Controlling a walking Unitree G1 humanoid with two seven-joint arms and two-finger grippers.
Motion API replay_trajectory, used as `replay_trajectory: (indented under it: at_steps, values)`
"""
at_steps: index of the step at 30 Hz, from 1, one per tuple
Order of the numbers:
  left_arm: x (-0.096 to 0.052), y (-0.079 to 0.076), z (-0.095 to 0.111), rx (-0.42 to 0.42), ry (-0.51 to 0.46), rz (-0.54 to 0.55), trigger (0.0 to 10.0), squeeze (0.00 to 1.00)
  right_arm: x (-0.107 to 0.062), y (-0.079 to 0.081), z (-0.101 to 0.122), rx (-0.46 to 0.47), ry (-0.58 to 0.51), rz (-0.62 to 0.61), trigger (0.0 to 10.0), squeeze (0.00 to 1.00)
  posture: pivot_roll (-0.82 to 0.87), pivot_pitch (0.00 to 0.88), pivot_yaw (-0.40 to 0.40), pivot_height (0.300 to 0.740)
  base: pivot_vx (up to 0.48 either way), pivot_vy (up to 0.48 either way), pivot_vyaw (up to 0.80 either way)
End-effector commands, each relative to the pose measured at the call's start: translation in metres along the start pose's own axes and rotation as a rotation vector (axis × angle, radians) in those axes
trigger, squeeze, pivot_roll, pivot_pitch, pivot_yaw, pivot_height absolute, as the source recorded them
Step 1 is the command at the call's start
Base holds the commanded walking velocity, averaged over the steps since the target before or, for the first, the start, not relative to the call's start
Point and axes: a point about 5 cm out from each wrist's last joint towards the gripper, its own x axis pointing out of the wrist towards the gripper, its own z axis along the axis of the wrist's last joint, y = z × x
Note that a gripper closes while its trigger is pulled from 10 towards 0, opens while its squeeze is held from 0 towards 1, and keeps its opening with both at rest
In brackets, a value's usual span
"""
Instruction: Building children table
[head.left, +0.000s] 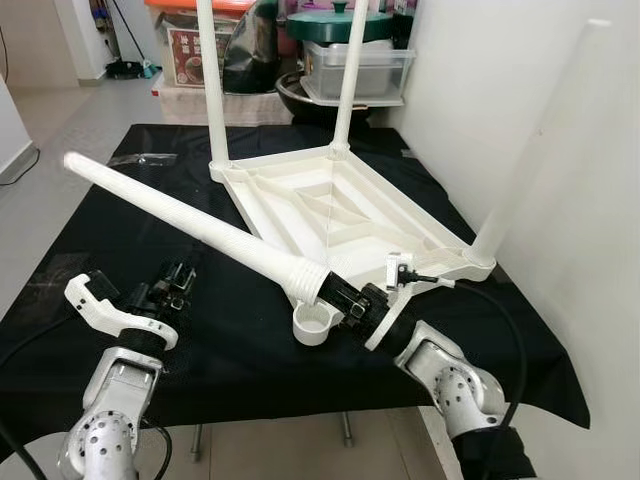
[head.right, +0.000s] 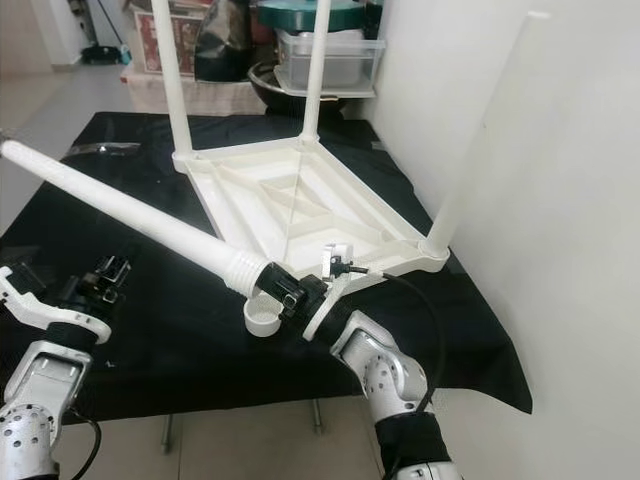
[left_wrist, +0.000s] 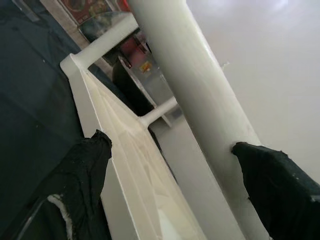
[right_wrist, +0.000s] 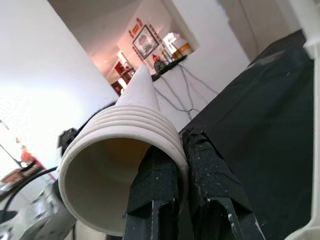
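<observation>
Table leg (head.left: 190, 225) gripped at its ribbed end by the right gripper (head.left: 345, 298).
Left gripper (head.left: 170, 285) fingers released; upturned tabletop (head.left: 330, 210) beyond, its legs cropped.

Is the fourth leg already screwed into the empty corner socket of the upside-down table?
No, the right pincer holds the loose table leg slanting above the cloth, its ribbed end beside the empty socket.

The right end effector (head.left: 335, 293), at lower centre of the head view, reaches up and leftward from its silver arm, black fingers (right_wrist: 200, 175) clamped on the ridged end of a white table leg (head.left: 190, 215). The left end effector (head.left: 175, 283), at lower left, hovers with fingers (left_wrist: 82, 170) spread apart, gripping nothing.
</observation>
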Motion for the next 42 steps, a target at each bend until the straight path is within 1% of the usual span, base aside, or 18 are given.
replay_trajectory:
  at_steps: [1, 6, 9, 11, 14, 18, 19, 20, 23, 24, 27, 34, 36, 38, 39, 40, 41, 42]
  values:
    - [0.003, 0.001, 0.001, -0.055, -0.015, 0.019, 10.0, 0.00, -0.004, 0.005, 0.006, 0.021, -0.021, 0.044, 0.0, 0.00, 0.07, 0.000, -0.066, 0.740, 0.000, 0.000, 0.00]
    - [0.005, 0.004, 0.010, -0.105, -0.055, 0.042, 10.0, 0.00, -0.011, 0.014, 0.001, 0.058, 0.024, 0.133, 0.0, 0.00, 0.07, 0.000, -0.070, 0.740, 0.000, 0.000, 0.00]
    - [0.005, 0.004, 0.017, -0.126, -0.073, 0.036, 10.0, 0.00, -0.016, 0.018, -0.005, 0.053, 0.068, 0.175, 0.0, 0.00, 0.07, 0.000, -0.071, 0.740, 0.000, 0.000, 0.00]
    - [0.006, 0.005, 0.026, -0.146, -0.101, 0.035, 10.0, 0.00, -0.020, 0.018, -0.007, 0.057, 0.092, 0.182, 0.0, 0.00, 0.07, 0.000, -0.072, 0.740, 0.000, 0.000, 0.00]
    - [0.009, 0.007, 0.032, -0.156, -0.122, 0.039, 10.0, 0.00, -0.022, 0.016, -0.005, 0.059, 0.097, 0.175, 0.0, 0.00, 0.07, 0.000, -0.072, 0.740, 0.000, 0.000, 0.00]
    - [0.010, 0.008, 0.035, -0.161, -0.138, 0.041, 10.0, 0.00, -0.023, 0.014, -0.004, 0.060, 0.100, 0.175, 0.0, 0.00, 0.06, 0.000, -0.072, 0.740, 0.000, 0.000, 0.00]
    - [0.011, 0.010, 0.037, -0.168, -0.151, 0.049, 5.0, 0.00, -0.025, 0.013, -0.003, 0.060, 0.106, 0.175, 0.0, 0.00, 0.07, 0.000, -0.073, 0.740, 0.000, 0.000, 0.00]
    - [0.011, 0.011, 0.039, -0.171, -0.158, 0.054, 4.6, 0.00, -0.027, 0.014, -0.003, 0.061, 0.113, 0.184, 0.0, 0.00, 0.07, 0.000, -0.074, 0.740, 0.000, 0.000, 0.00]
    - [0.011, 0.011, 0.039, -0.171, -0.158, 0.054, 4.6, 0.00, -0.027, 0.014, -0.003, 0.061, 0.113, 0.184, 0.0, 0.00, 0.07, 0.000, -0.074, 0.740, 0.000, 0.000, 0.00]
    - [0.010, 0.012, 0.041, -0.172, -0.162, 0.056, 0.0, 0.00, -0.029, 0.014, -0.004, 0.056, 0.127, 0.189, 0.0, 0.00, 0.07, 0.000, -0.074, 0.740, 0.000, 0.000, 0.00]
    - [0.008, 0.014, 0.043, -0.173, -0.162, 0.051, 0.0, 0.00, -0.030, 0.013, -0.006, 0.035, 0.149, 0.190, 0.0, 0.00, 0.07, 0.000, -0.071, 0.740, 0.000, 0.000, 0.00]
    - [0.009, 0.013, 0.045, -0.177, -0.167, 0.045, 0.0, 0.00, -0.030, 0.008, -0.004, 0.009, 0.159, 0.171, 0.0, 0.00, 0.08, 0.000, -0.075, 0.740, 0.000, 0.000, 0.00]
    - [0.008, 0.014, 0.044, -0.172, -0.153, 0.049, 0.0, 0.00, -0.026, 0.000, -0.006, -0.017, 0.176, 0.084, 0.0, 0.00, 0.07, 0.000, -0.075, 0.740, 0.000, 0.000, 0.00]
    - [0.008, 0.014, 0.043, -0.172, -0.150, 0.050, 0.0, 0.00, -0.024, -0.002, -0.007, -0.023, 0.181, 0.062, 0.0, 0.00, 0.07, 0.000, -0.075, 0.740, 0.000, 0.000, 0.00]
    - [0.008, 0.014, 0.043, -0.173, -0.146, 0.051, 0.0, 0.00, -0.023, -0.005, -0.007, -0.027, 0.185, 0.028, 4.4, 0.00, 0.07, 0.000, -0.076, 0.740, 0.000, 0.000, 0.00]
    - [0.008, 0.015, 0.043, -0.174, -0.140, 0.058, 0.0, 0.00, -0.022, -0.006, -0.007, -0.029, 0.194, 0.017, 10.0, 0.00, 0.07, 0.000, -0.076, 0.740, 0.000, 0.000, 0.00]
    - [0.008, 0.015, 0.043, -0.174, -0.140, 0.058, 0.0, 0.00, -0.022, -0.006, -0.007, -0.029, 0.194, 0.017, 10.0, 0.00, 0.07, 0.000, -0.076, 0.740, 0.000, 0.000, 0.00]
    - [0.010, 0.019, 0.042, -0.182, -0.133, 0.083, 3.4, 0.00, -0.022, -0.006, -0.006, -0.017, 0.185, 0.017, 10.0, 0.00, 0.07, 0.000, -0.075, 0.740, 0.000, 0.000, 0.00]
